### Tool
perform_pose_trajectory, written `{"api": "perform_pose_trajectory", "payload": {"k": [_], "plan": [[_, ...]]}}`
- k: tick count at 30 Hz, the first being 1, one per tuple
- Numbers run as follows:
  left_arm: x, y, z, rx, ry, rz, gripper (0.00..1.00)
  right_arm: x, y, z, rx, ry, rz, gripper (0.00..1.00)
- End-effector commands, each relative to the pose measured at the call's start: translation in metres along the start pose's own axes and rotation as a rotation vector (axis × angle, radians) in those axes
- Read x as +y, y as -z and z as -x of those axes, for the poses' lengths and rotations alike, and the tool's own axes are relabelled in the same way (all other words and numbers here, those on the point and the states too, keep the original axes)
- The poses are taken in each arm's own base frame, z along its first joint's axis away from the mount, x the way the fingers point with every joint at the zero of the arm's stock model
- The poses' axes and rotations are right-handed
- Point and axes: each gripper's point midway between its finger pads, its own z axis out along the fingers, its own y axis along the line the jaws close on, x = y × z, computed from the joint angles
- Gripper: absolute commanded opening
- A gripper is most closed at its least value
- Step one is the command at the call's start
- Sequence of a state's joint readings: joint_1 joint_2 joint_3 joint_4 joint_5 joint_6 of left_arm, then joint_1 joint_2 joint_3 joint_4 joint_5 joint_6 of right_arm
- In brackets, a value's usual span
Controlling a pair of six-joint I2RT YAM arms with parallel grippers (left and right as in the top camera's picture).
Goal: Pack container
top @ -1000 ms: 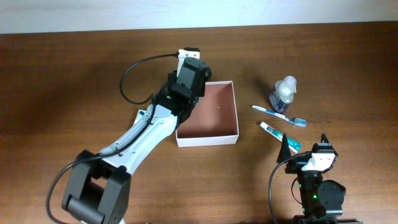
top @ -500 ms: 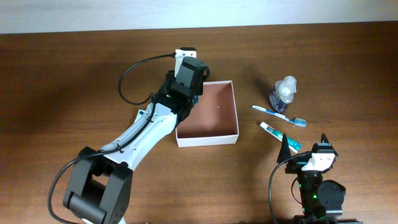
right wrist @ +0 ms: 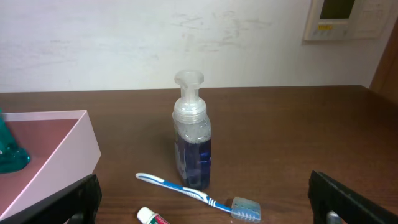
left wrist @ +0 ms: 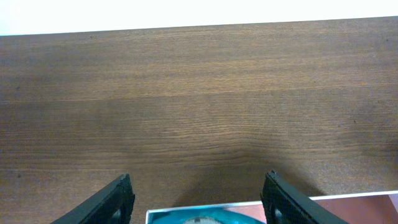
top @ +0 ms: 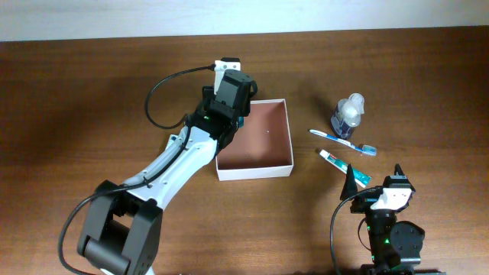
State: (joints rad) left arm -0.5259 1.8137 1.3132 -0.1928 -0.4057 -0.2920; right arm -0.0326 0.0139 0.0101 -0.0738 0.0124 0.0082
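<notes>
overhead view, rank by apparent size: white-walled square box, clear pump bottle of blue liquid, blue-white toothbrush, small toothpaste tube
1. White-walled square box, clearly.
2. Clear pump bottle of blue liquid, unsure: upright, seen from above.
3. Blue-white toothbrush and small toothpaste tube: alike; brush longer, tube wider.

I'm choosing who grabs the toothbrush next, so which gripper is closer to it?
Right. The right gripper hangs just short of the toothbrush, on the robot's side of it; the left gripper is well away, over the container's far left corner.
</notes>
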Motion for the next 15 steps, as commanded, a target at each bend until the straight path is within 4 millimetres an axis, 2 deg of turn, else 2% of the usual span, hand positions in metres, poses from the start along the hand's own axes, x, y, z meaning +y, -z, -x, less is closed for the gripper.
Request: {"api": "perform_pose_trajectory", "payload": {"k": [1,6,12,15], "plan": [[0.016,0.028,0.041,-0.090,0.053,0.009,0.68,0.002,0.000,-0.002,0.001,-0.007,0.009,0.99],[0.047,0.055,0.068,-0.138,0.107,0.015,0.71,0.002,0.000,-0.002,0.002,-0.007,0.009,0.99],[0.089,0.086,0.096,-0.172,0.188,-0.074,0.75,0.002,0.000,-0.002,0.001,-0.007,0.009,0.99],[0.128,0.090,0.097,-0.165,0.232,-0.029,0.81,0.002,0.000,-0.002,0.001,-0.007,0.009,0.99]]}}
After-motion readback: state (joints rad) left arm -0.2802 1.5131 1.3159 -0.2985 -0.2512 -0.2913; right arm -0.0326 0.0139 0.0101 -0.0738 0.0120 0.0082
